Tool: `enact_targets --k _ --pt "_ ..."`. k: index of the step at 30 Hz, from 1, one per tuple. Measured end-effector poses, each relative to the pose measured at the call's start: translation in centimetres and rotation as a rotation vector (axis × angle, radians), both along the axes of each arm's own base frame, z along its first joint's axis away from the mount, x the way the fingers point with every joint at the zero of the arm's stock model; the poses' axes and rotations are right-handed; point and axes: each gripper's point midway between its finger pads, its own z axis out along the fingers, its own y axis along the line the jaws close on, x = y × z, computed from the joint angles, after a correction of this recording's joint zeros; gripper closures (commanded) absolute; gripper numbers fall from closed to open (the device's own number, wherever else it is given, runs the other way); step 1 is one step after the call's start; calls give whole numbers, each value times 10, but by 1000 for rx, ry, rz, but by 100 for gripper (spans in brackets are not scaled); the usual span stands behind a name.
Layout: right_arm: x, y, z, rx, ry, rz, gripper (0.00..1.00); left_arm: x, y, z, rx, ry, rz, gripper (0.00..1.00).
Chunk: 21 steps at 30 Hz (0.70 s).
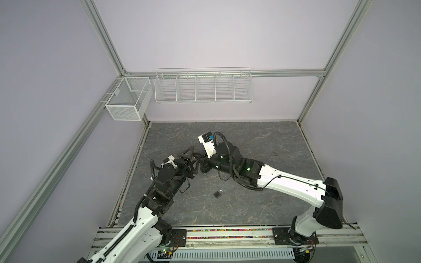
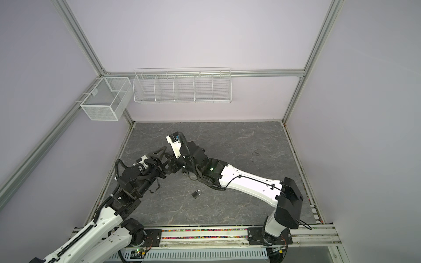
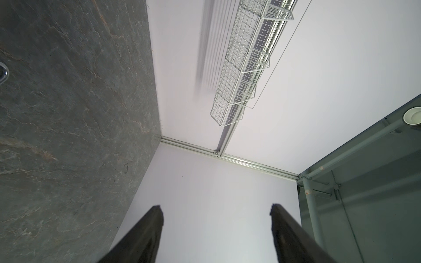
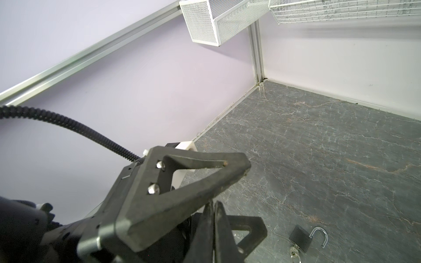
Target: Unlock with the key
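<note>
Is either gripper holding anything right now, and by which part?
Nothing. The left gripper is open and empty; the right gripper is shut on nothing visible. The padlock lies open on the table.

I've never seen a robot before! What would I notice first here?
The left end effector, open, and the right end effector, shut, crowd together left of the grey table's middle. Nearer the front edge a small black padlock lies flat, sprung open, a key at its base.

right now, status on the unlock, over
Left end effector open, empty. Right end effector shut, empty. Padlock on table, shackle open, key in it. Nothing in the way.
</note>
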Motion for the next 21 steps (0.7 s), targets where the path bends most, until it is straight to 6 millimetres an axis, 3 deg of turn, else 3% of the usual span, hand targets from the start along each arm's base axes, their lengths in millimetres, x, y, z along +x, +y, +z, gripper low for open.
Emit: enact_targets --k 11,21 --pt "-5 3 -6 8 21 25 93 -1 -1 0 -7 3 -1 28" --pt "-5 2 -14 0 25 26 93 -2 1 1 -19 4 3 40"
